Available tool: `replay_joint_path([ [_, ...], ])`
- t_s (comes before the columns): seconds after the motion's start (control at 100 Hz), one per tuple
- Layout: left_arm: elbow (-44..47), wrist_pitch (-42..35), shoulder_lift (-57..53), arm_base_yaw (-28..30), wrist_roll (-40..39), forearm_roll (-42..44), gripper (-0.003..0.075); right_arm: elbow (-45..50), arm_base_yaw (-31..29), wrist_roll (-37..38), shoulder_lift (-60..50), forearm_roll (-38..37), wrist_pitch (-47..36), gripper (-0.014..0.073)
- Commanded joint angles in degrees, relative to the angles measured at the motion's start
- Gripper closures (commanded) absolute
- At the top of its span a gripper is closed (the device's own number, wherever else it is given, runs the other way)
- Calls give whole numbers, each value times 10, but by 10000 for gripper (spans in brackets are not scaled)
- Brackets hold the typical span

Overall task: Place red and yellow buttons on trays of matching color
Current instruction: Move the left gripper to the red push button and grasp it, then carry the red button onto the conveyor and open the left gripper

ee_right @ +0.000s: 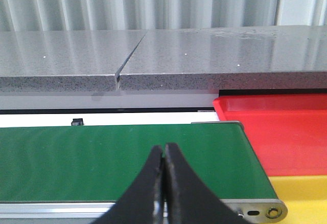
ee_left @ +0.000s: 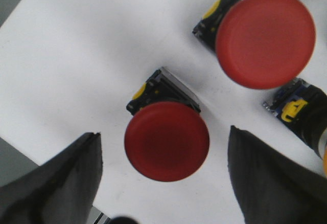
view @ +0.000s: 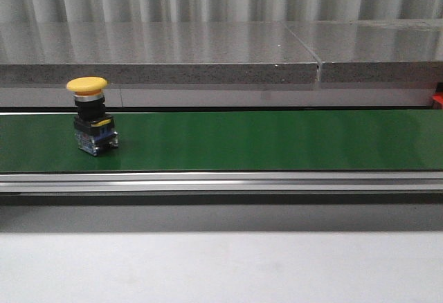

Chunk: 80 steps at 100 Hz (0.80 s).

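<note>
A yellow button with a black and clear base stands upright on the green conveyor belt at its left end. In the left wrist view, my left gripper hangs open over a white surface, one red button between its fingers but untouched. A second, larger-looking red button stands beyond it. My right gripper is shut and empty, pointing level toward the belt's right end. The red tray and the yellow tray sit just past that end.
A grey stone ledge runs behind the belt. An aluminium rail borders its front edge. Another button's black and yellow base lies at the edge of the left wrist view.
</note>
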Motion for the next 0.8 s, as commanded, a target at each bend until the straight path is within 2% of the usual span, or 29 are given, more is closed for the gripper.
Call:
replay_joint_path([
  [0.0,-16,0,-24,2,0,-3,297,-10,0,-1,-5,-6,-45,662],
  [0.44,-9,5,-24,2,0,-4,578,-10,0,-1,-5,-6,-45,662],
  [0.6,-21,24,-30,2,0,-7,626,-10,0,-1,-5,-6,-45,662],
  [0.79,-27,29,-76,2,1,-12,629,-10,0,-1,-5,-6,-45,662],
])
